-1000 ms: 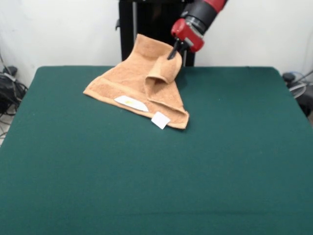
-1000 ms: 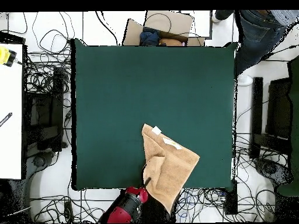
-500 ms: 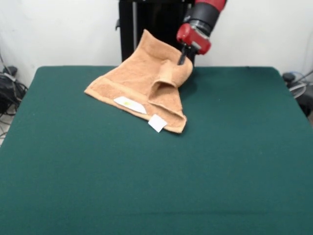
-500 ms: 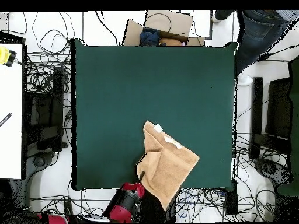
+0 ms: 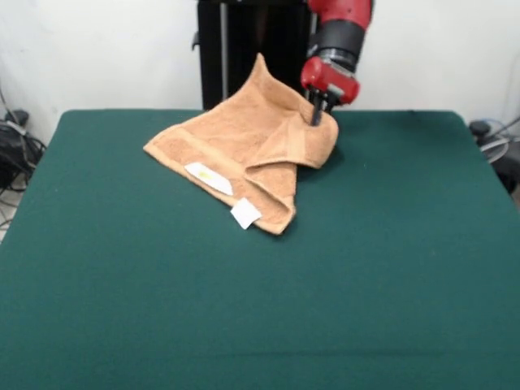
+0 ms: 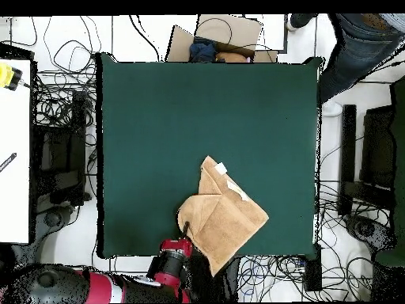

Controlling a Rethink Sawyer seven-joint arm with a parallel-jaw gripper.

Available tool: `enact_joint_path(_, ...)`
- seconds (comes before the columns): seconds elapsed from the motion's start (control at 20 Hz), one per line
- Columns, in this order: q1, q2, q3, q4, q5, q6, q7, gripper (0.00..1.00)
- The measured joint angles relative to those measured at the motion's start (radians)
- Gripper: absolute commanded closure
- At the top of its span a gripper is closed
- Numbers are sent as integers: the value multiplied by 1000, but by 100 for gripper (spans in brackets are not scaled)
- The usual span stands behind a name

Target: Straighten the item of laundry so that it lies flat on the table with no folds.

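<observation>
The orange-tan towel [image 5: 244, 138] lies folded near the far edge of the dark green table [image 5: 260, 292], with two white tags [image 5: 244, 214] on its near edge. One corner is lifted and pulled to the right. My gripper [image 5: 317, 120] is shut on that raised part of the towel. From overhead, the towel [image 6: 225, 222] sits near the table's bottom edge, and the gripper [image 6: 187, 229] holds its left corner. A far corner of the towel sticks up beyond the table's edge.
A person's legs [image 6: 352, 43] stand past the table's top right corner in the overhead view. Cables lie on the floor all round, with a cardboard box [image 6: 225, 36] beyond the top edge. A white desk [image 6: 14, 150] stands to the left.
In the front view my gripper has moved right and slightly down with the held towel corner, spreading the fold. The tagged edge has slid left.
</observation>
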Motion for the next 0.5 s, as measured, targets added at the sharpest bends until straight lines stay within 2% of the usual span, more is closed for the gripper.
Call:
enact_joint_path(0.35, -46, 76, 0, -79, 0, -224, 51, 100)
enact_joint_path(0.5, -60, 95, 0, -98, 0, -261, 58, 100)
